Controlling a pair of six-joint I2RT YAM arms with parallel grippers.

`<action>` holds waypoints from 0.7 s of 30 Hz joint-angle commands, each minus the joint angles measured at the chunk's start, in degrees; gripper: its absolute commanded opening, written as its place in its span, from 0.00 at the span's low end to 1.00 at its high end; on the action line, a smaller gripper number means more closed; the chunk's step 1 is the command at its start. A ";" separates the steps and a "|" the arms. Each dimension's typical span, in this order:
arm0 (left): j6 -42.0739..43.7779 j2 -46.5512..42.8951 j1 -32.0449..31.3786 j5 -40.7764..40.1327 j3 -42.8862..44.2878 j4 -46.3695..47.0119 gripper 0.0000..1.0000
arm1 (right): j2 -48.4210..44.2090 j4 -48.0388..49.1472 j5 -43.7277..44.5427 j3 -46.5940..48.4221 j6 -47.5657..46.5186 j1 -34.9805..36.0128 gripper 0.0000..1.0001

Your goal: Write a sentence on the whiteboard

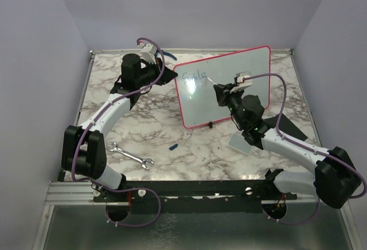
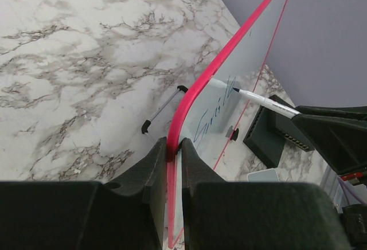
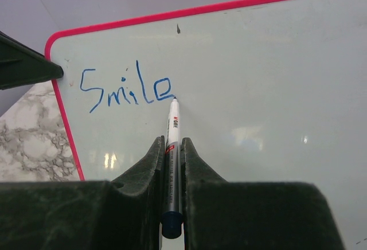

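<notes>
Sentence [image 3: 127, 94] is reading "Smile" in blue on the pink-framed whiteboard [image 3: 258, 78]; right gripper [image 3: 172, 142] is pinching a marker [image 3: 172, 125], left gripper [image 2: 174, 145] clamping its edge.

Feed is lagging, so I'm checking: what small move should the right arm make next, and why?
Probably slide the marker tip slightly right onto blank whiteboard: the sentence reads only "Smile", the tip sits at its last letter, and the left gripper clamps the board's edge.

Blue handwriting [image 3: 126, 89] on the whiteboard [image 3: 258, 61] reads "Smile"; small print on the marker [image 3: 172, 129] is illegible.
</notes>
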 commanded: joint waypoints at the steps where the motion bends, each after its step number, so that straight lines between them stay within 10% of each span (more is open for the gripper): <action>1: 0.51 -1.96 -0.16 -0.89 -0.22 1.28 0.06 | -2.81 -2.90 -2.37 -0.76 -1.82 -0.38 0.00; 21: 1.21 -1.84 0.18 -1.44 -0.22 0.31 0.03 | -4.95 -5.98 -3.30 0.88 -2.09 -1.86 0.00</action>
